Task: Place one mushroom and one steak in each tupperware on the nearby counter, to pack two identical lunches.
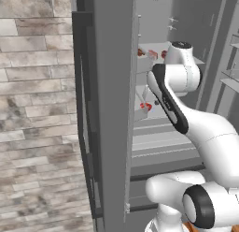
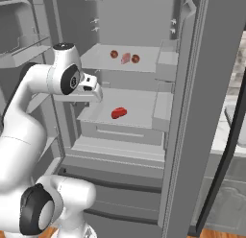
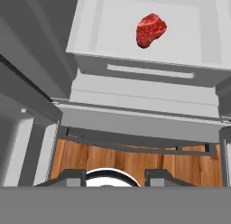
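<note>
Two shelves stood inside the open fridge [image 2: 192,112]. On the upper shelf [image 2: 96,59] lay two mushrooms [image 2: 114,53] with the pale pink steak [image 2: 126,58] between them, its long axis tilted up toward the back right. On the lower shelf [image 2: 139,112] the bright red steak [image 2: 118,112] lay alone, its long axis running left to right. Nearby the gripper [image 2: 96,93] hovered by the lower shelf's left edge, empty; its jaws were spread wide.
</note>
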